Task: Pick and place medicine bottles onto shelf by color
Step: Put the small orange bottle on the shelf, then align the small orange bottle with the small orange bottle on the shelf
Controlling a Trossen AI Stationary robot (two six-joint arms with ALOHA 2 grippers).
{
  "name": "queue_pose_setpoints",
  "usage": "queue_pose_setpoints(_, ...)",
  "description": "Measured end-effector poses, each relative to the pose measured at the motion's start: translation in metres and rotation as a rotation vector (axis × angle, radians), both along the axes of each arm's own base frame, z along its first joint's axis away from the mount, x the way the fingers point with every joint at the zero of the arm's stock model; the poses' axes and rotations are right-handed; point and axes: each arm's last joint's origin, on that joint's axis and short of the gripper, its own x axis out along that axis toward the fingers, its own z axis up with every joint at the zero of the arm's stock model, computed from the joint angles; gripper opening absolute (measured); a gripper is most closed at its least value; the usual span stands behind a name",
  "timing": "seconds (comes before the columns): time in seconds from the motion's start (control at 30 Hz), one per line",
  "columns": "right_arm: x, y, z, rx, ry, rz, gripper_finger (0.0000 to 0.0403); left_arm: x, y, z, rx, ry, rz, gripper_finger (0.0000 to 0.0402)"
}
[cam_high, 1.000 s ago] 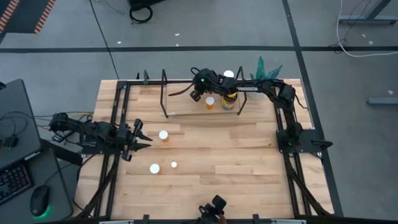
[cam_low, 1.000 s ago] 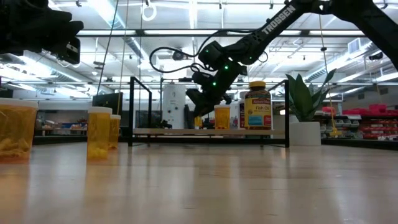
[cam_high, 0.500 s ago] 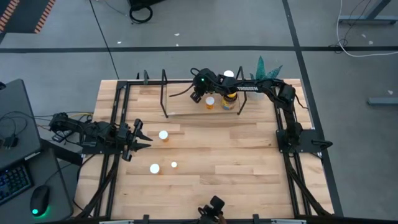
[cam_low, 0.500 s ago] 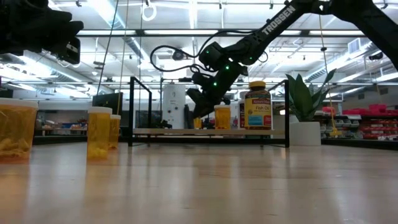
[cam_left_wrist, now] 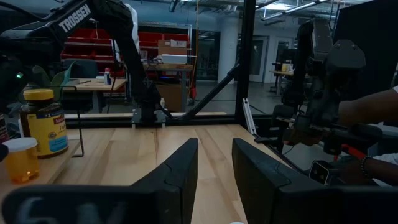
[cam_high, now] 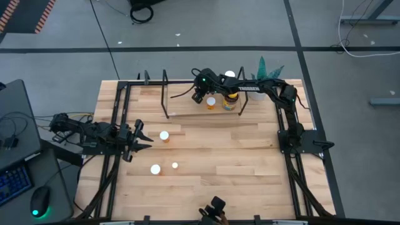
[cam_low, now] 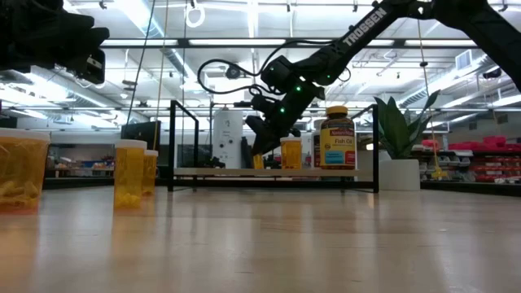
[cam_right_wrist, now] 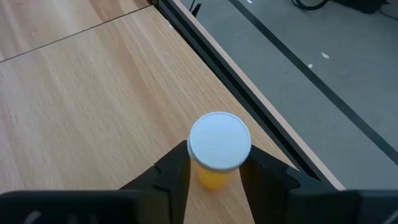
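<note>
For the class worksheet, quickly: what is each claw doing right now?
Left claw: open, empty.
Right claw: around small white-capped orange bottle; grip unclear.

A light wooden butcher-block tabletop (cam_high: 237, 156) sits on grey concrete floor (cam_high: 206, 25). Off its left edge lies a black computer mouse (cam_high: 39, 201) beside a dark keyboard (cam_high: 14, 182). At the tabletop's far right corner stands a green plant in a white pot (cam_low: 396, 155).

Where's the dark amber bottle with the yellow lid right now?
In the high view, the amber bottle stands on the shelf at the table's far side, beside an orange bottle.
</note>
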Motion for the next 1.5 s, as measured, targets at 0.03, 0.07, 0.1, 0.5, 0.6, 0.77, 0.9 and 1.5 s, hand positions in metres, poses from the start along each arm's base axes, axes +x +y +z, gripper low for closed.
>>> queue_pose_setpoints(0.03,0.000,0.000,0.000,-0.001,0.001,0.001,0.0145,0.000,0.000,0.000,0.000,0.000,0.000,0.0107)
queue_pose_setpoints(0.07,0.000,0.000,0.000,-0.003,0.003,0.003,0.0149,0.000,0.000,0.000,0.000,0.000,0.000,0.0107)
queue_pose_setpoints(0.1,0.000,0.000,0.000,-0.005,0.004,0.005,0.0152,0.000,0.000,0.000,0.000,0.000,0.000,0.0107)
queue_pose_setpoints(0.5,-0.001,0.001,-0.001,-0.011,0.029,0.026,0.0178,0.000,0.000,0.000,0.000,0.000,0.000,0.0107)
queue_pose_setpoints(0.6,-0.001,0.002,-0.002,-0.009,0.043,0.035,0.0190,0.000,0.000,0.000,0.000,0.001,-0.001,0.0107)
queue_pose_setpoints(0.77,-0.002,0.002,-0.002,-0.007,0.047,0.036,0.0220,0.000,0.000,0.000,0.000,0.000,0.000,0.0107)
queue_pose_setpoints(0.9,-0.003,0.003,0.004,-0.011,0.041,0.036,0.0246,0.000,0.000,0.000,0.000,0.000,0.000,0.0107)
queue_pose_setpoints(1.5,0.009,0.054,0.051,-0.139,-0.033,0.216,0.0283,0.000,0.000,0.000,0.000,0.001,0.000,0.0107)
